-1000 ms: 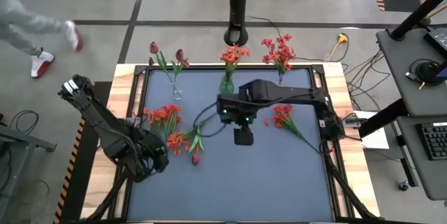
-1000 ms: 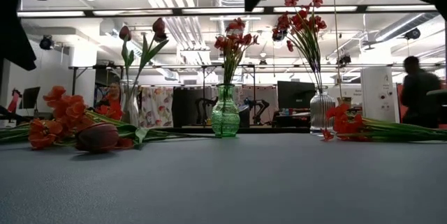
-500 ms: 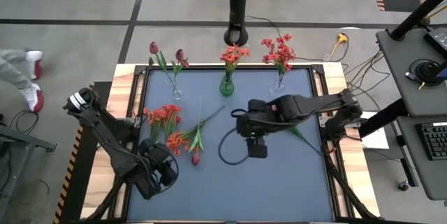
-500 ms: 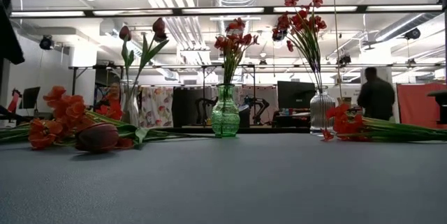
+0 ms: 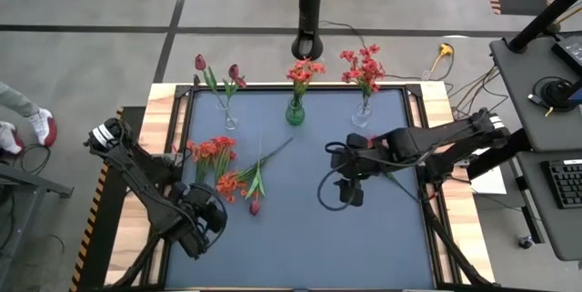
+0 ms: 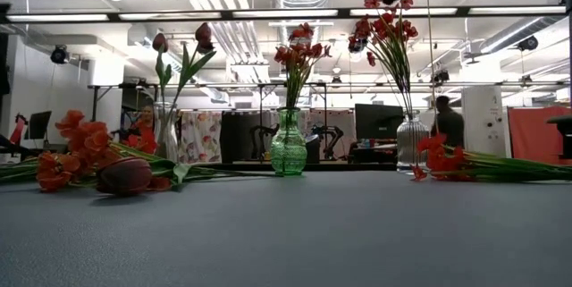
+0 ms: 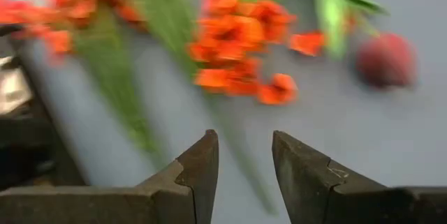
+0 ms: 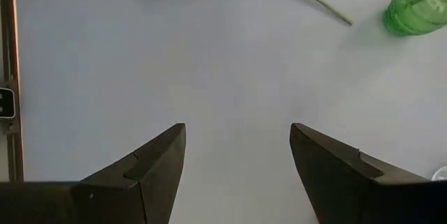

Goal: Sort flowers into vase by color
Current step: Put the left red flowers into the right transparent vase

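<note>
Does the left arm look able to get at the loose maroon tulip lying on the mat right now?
Probably yes. The left gripper hangs with fingers apart near the mat's left edge; the maroon tulip lies in the open beside the orange flowers, nothing over it. The right gripper hangs clear, to the right.

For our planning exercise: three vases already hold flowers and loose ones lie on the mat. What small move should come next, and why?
Probably the left end effector should lower onto the loose orange-red stems just ahead of it: it is open and empty. The right end effector, also open, hangs over bare mat.
</note>
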You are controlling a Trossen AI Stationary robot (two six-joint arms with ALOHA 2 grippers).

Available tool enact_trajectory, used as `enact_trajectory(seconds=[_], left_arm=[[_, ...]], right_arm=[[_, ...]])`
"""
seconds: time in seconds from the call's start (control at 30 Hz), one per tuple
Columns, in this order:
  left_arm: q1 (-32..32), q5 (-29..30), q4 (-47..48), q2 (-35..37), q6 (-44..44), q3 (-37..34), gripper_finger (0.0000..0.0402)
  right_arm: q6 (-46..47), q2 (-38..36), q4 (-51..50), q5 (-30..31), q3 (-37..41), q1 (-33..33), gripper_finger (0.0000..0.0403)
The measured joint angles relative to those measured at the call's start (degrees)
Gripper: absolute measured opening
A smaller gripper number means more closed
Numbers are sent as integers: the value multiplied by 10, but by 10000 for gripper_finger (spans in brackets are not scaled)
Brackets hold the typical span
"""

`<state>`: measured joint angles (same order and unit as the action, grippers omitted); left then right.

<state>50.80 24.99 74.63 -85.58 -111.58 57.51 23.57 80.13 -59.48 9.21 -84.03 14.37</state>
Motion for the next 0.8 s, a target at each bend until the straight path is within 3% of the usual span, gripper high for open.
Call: enact_trajectory(seconds=[0.2,0.37,0.53,0.8], left_arm=[[-12,-3,-6,0,-29,-25,126],[-25,-27,-18,0,-29,-43,164],[-43,-32,-94,0,-6,-70,201],[-53,-51,-188,-6,0,-137,194]], right_arm=[[5,-17,31,0,32,0,249],[-5,-15,40,0,32,0,249],[-14,-13,64,-1,38,0,249],[-16,-13,64,-1,38,0,249]])
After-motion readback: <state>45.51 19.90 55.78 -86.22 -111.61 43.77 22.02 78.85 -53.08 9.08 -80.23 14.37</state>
